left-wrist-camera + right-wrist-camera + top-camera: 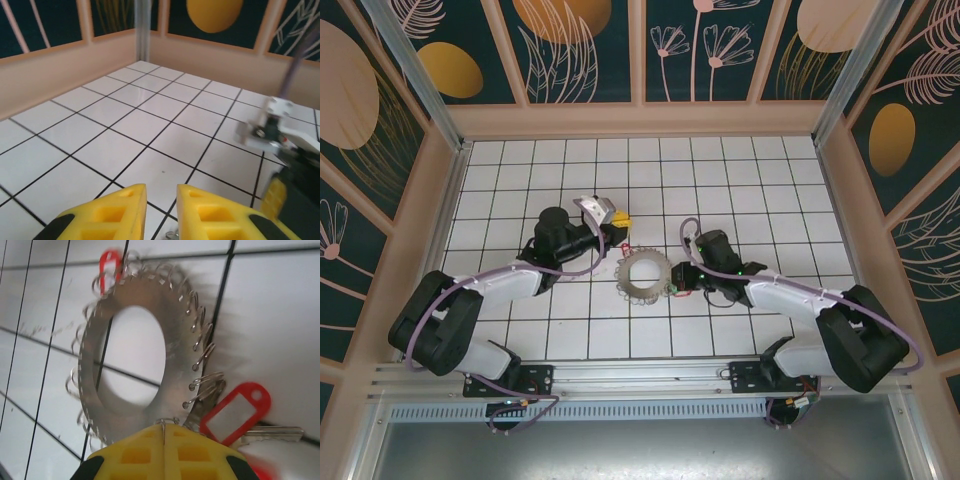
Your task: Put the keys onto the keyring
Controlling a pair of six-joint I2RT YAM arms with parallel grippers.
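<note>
On the white tiled table (720, 170), the left gripper (617, 216) sat near the middle, just beyond the far-left rim of the large flat pale-grey metal keyring (628, 276). In its wrist view the yellow plastic fingers (117, 212) stood slightly parted. Bare tile showed in the narrow gap, with nothing between the tips. A lone red plastic tag (625, 249) lay at that far-left rim; whether a key hung from it could not be told. The keyring lay flat near the table's middle, a little toward the near edge, its rim (135, 295) lined with thin wire loops (202, 357). At its right rim was the right gripper (678, 284), whose yellow fingers (130, 457) were pressed together on one wire loop (166, 421) at the rim's edge. Just right of that pinch, a small silvery metal key (275, 432) with a red oblong tag (235, 412) lay on the tile beside the rim's loops.
</note>
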